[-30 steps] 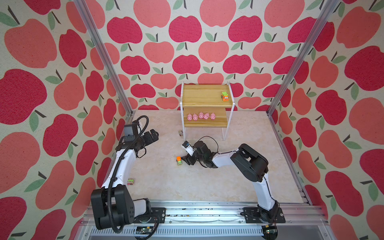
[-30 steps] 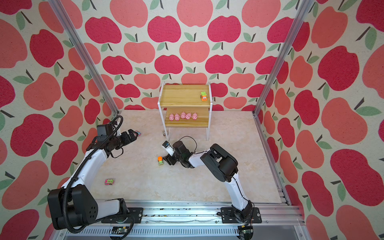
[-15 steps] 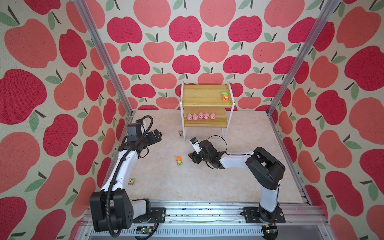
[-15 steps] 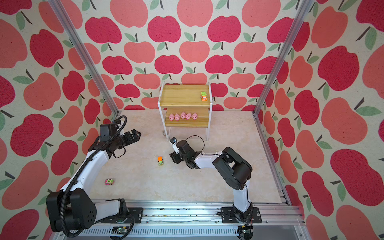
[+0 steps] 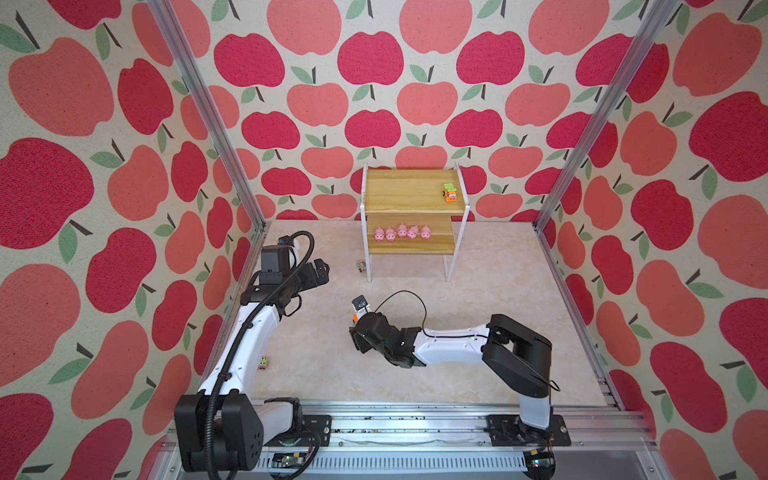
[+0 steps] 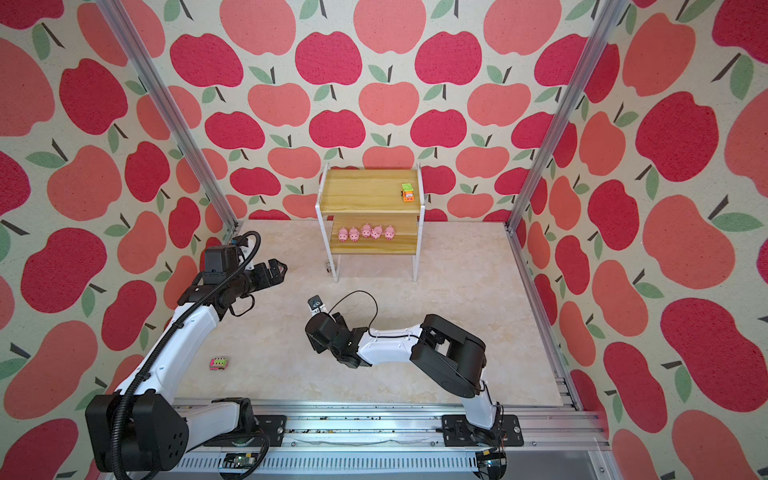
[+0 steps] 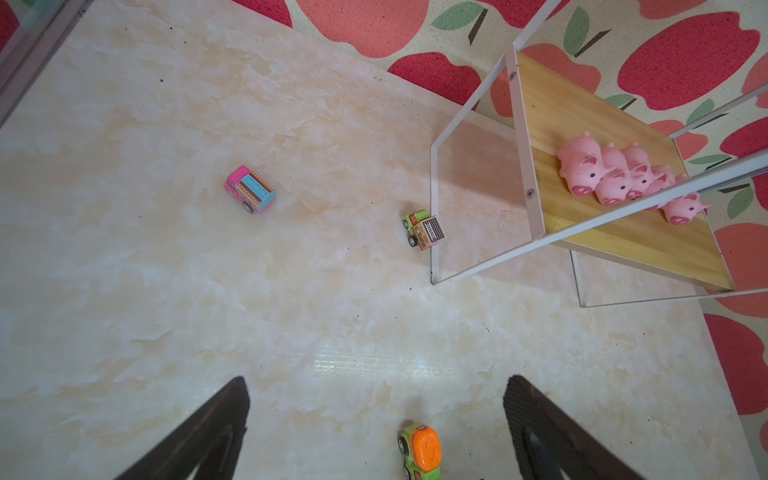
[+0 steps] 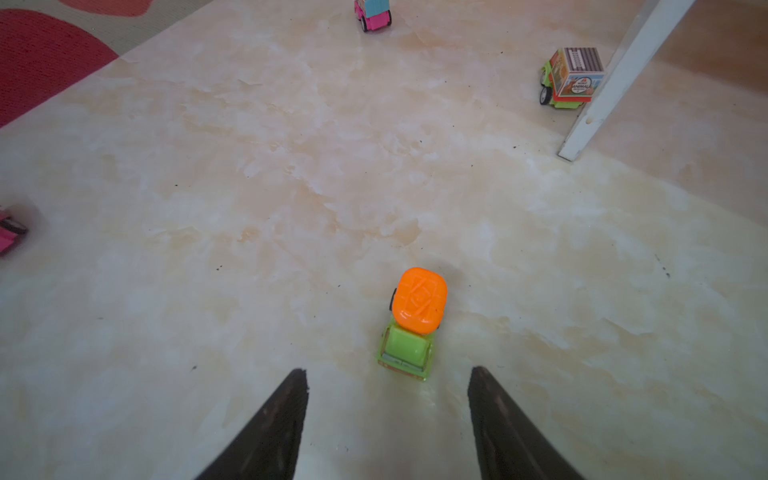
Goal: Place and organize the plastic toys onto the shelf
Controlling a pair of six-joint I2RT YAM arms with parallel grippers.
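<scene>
Right wrist view is showing the right gripper hanging low over the floor, its two dark fingers standing moderately apart and gripping nothing; the gap between them is lying bare. Just ahead of the tips, lined up with that gap but not yet inside it, the mixer truck is sitting upright on its wheels, with the green cab nearest the fingers and the orange drum behind.

It is looking like hollow moulded plastic: very light, stiff and glossy. It is probably rolling freely too, so a nudge along its length would likely be sending it off across the smooth marble-look floor. By my judgement the flat green flanks low by the wheels are offering the surest hold, one pad on each side. The rounded drum is risking a squirt-out under a pinch. Gentle pressure should be sufficing.

Farther out, the box truck is standing just beside, possibly touching, a white leg of the shelf. The pink-and-blue truck is waiting well beyond it. The left gripper is hovering wide open and empty, well apart from the mixer truck.

In both top views the shelf is standing against the back wall. The five pigs are lining its lower board, and a lone truck is already sitting at the upper board's right end. A pink-and-green truck is lying near the left arm's base.
</scene>
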